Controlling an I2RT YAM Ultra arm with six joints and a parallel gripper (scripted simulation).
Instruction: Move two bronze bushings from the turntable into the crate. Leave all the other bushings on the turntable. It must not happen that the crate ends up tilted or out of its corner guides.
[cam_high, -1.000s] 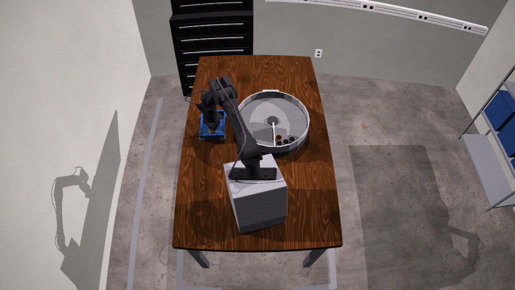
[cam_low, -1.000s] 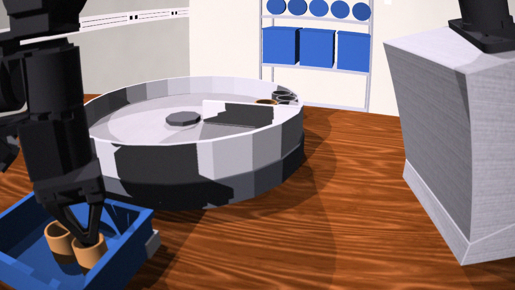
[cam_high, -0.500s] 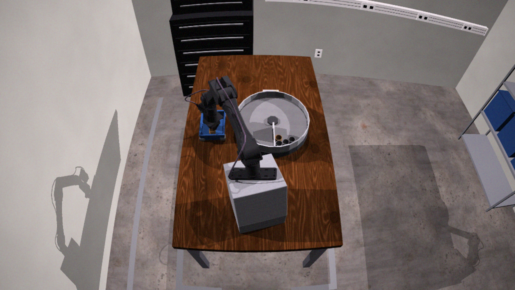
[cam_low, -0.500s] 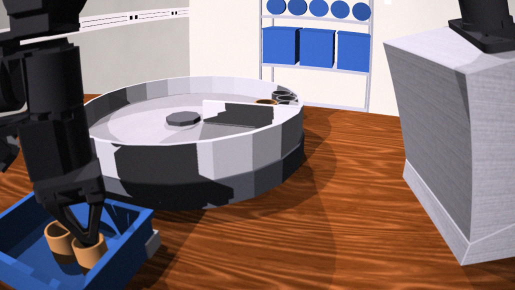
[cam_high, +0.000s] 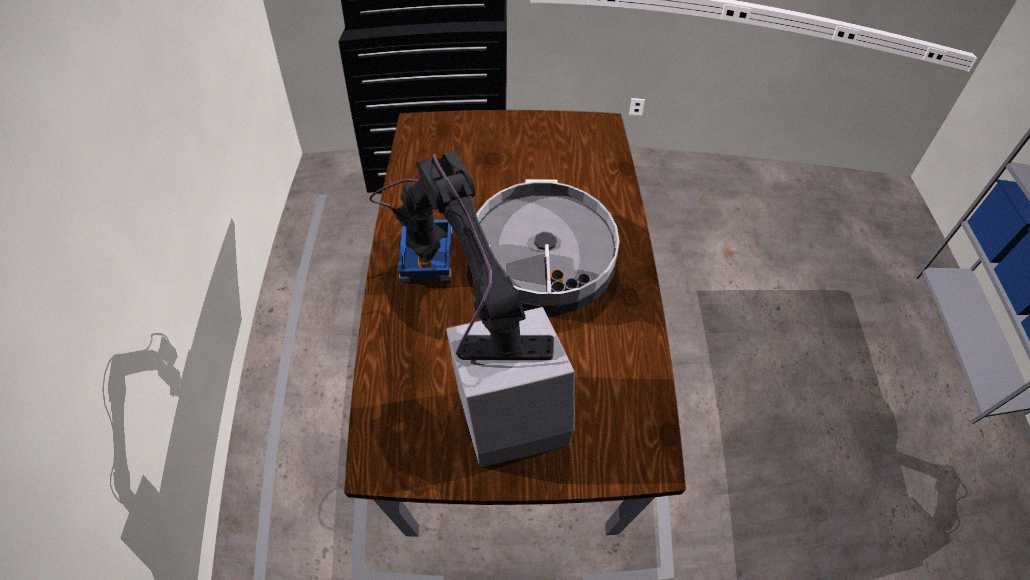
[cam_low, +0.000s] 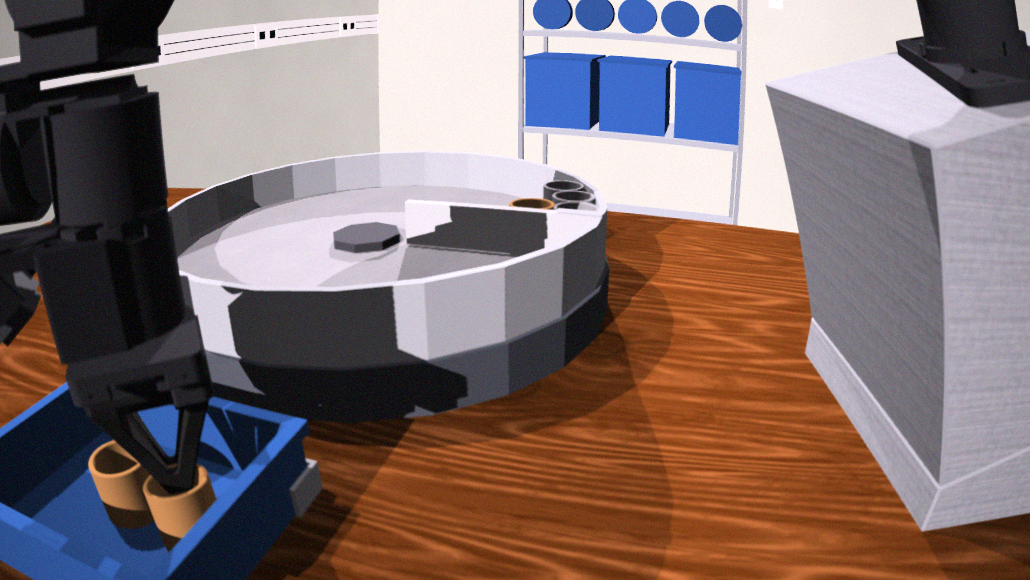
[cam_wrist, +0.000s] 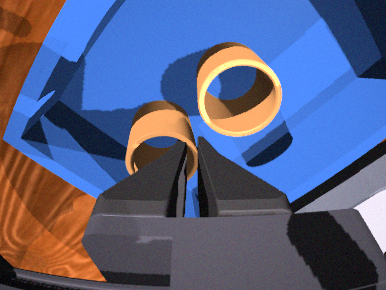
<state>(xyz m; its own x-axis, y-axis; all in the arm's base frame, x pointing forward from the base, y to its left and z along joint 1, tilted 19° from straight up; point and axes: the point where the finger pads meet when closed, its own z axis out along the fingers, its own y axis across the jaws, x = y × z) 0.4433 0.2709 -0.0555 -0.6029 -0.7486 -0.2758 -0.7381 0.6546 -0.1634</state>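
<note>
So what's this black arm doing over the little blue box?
The arm's end effector is down inside the blue crate, shut on the wall of a bronze bushing. A second bronze bushing already lies in the crate beside it. On the turntable, one bronze bushing and dark bushings remain.

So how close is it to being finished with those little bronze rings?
Nearly done. One bronze bushing already lies in the blue crate. The tool is shut on the wall of a second bronze bushing, held inside the crate but not yet let go. What is left is to release it. One bronze bushing and the dark ones remain on the turntable, as they should.
</note>
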